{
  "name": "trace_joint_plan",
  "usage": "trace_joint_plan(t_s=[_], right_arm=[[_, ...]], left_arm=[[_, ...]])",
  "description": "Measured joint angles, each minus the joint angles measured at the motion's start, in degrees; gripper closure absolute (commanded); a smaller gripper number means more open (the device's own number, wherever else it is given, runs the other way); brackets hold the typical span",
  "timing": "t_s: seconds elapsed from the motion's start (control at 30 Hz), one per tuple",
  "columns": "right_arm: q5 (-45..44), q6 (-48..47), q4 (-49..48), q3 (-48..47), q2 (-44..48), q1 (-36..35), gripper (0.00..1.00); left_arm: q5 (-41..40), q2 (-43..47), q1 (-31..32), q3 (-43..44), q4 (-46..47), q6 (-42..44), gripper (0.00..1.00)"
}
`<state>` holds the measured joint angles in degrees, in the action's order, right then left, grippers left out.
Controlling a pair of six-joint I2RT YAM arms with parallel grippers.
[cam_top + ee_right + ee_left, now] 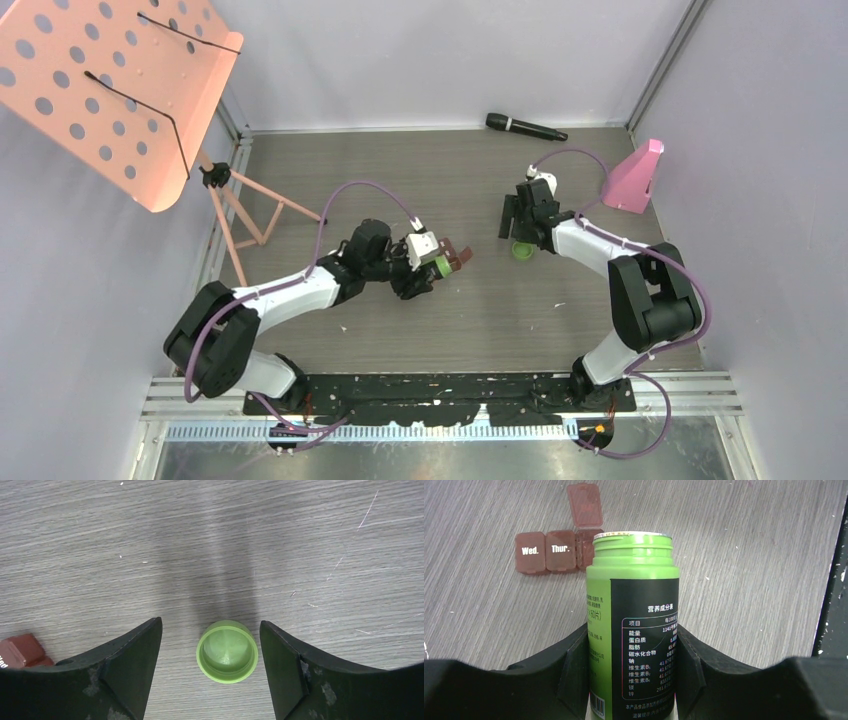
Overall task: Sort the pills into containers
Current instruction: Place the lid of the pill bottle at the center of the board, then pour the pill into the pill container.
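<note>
My left gripper grasps the black-labelled green bottle, long axis and uncapped mouth pointing at the brown pill case; my right gripper, released, straddles the green cap.

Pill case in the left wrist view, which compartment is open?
The third compartment, right of Thur.: lid flipped back. Wed. and Thur. are shut.

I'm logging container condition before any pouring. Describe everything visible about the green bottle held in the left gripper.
The green bottle is bright-green plastic with a black label panel of white Chinese print and a barcode low on its side. Its threaded neck is uncapped, with a silvery edge at the mouth. The left gripper clamps it across the label, mouth pointing toward the brown pill organizer.
</note>
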<state>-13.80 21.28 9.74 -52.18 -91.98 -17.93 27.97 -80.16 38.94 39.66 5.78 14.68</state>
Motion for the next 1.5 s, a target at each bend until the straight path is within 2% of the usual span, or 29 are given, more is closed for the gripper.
trace_joint_plan(t_s=[0.13, 0.23, 0.37, 0.83, 1.3, 1.5], right_arm=[[0.24, 0.15, 1.44, -0.68, 0.00, 0.00, 0.24], [0.79, 0.17, 2.82, -0.66, 0.07, 0.00, 0.33], [2.78, 0.28, 4.07, -0.74, 0.72, 0.00, 0.39], [10.32, 1.46, 5.62, -1.07, 3.58, 0.00, 0.43], [11.63, 2.19, 5.95, -1.07, 4.76, 0.00, 0.43], [12.39, 2.56, 6.10, -1.18, 4.74, 0.00, 0.51]], left_arm=[[-1.29, -0.81, 0.02, -0.04, 0.50, -0.98, 1.00], [-2.34, -1.86, 0.04, 0.15, -0.11, -1.66, 1.00], [-4.44, -3.76, 0.28, 1.95, -2.67, -2.73, 1.00], [-8.52, -12.35, 1.36, 11.02, -9.29, -3.85, 1.00], [-12.24, -16.83, 2.47, 18.75, -17.31, -3.98, 1.00], [-13.27, -17.42, 2.84, 19.91, -20.55, -3.74, 1.00]])
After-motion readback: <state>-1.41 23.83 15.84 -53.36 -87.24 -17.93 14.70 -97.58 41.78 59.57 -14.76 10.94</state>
